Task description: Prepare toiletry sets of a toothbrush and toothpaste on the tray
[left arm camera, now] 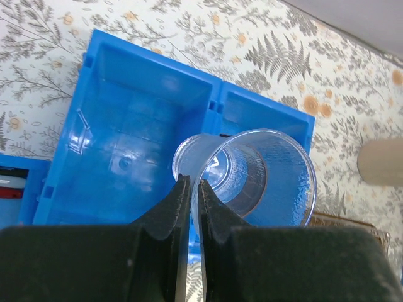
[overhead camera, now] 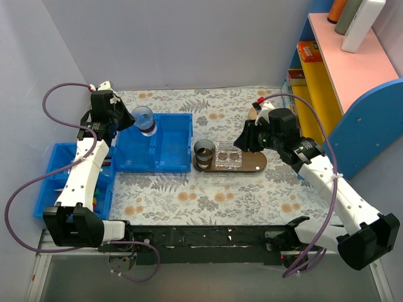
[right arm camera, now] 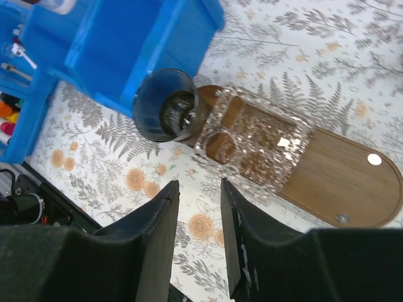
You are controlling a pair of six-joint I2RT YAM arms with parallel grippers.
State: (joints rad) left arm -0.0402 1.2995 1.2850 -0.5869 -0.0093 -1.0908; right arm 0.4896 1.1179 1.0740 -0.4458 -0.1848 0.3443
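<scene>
Now the left gripper (left arm camera: 194,189) has its jaws pinched narrow on the clear cup (left arm camera: 264,176) rim, the cup tilted above the blue bin (left arm camera: 126,126). Best to carry it level, then seat it upright on the tray (right arm camera: 340,182). Right gripper (right arm camera: 198,189) jaws are part open and hold nothing, with the tray just ahead of them. Toothpaste can't be made out. Count: 1 clear cup, 1 dark cup (right arm camera: 167,113), 1 clear holder (right arm camera: 258,145), 1 tray.
</scene>
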